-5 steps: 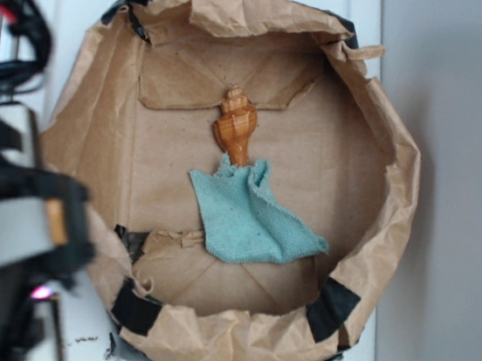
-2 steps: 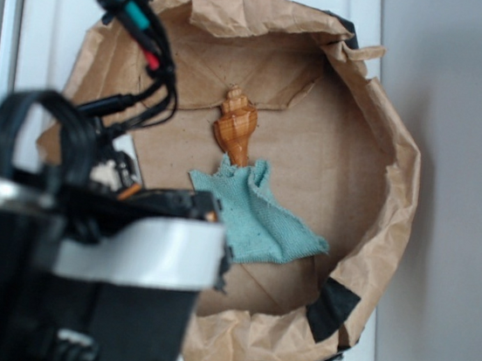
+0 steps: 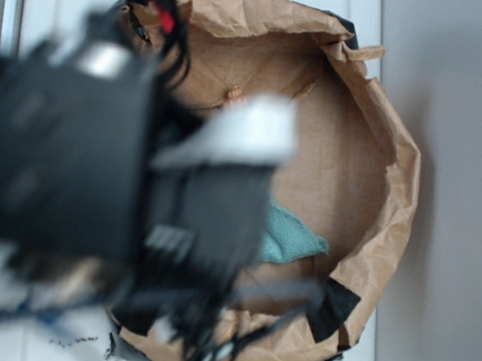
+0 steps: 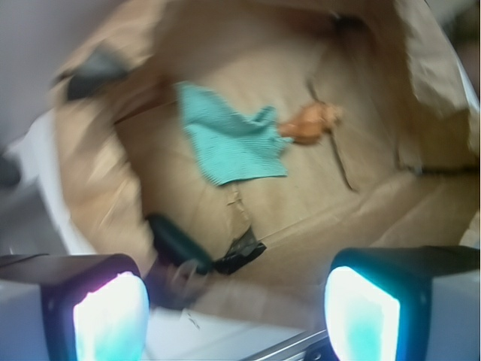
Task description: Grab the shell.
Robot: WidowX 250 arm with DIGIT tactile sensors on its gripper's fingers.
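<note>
Ahead of my pincer (image 4: 237,301), fingers spread wide and empty, the shell (image 4: 310,124) lies on the paper bag (image 4: 391,203) floor, long axis crosswise, tail touching the teal cloth (image 4: 229,143).

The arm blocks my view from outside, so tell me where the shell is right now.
In the wrist view the shell lies on the floor of the brown paper bag, right of centre, its tail meeting the teal cloth.

No legible text, label, brand, number or sign appears in either view. The crumpled brown paper bag (image 4: 391,203), the teal terry cloth (image 4: 229,143) and the blurred black robot arm (image 3: 94,162) carry no readable markings.
</note>
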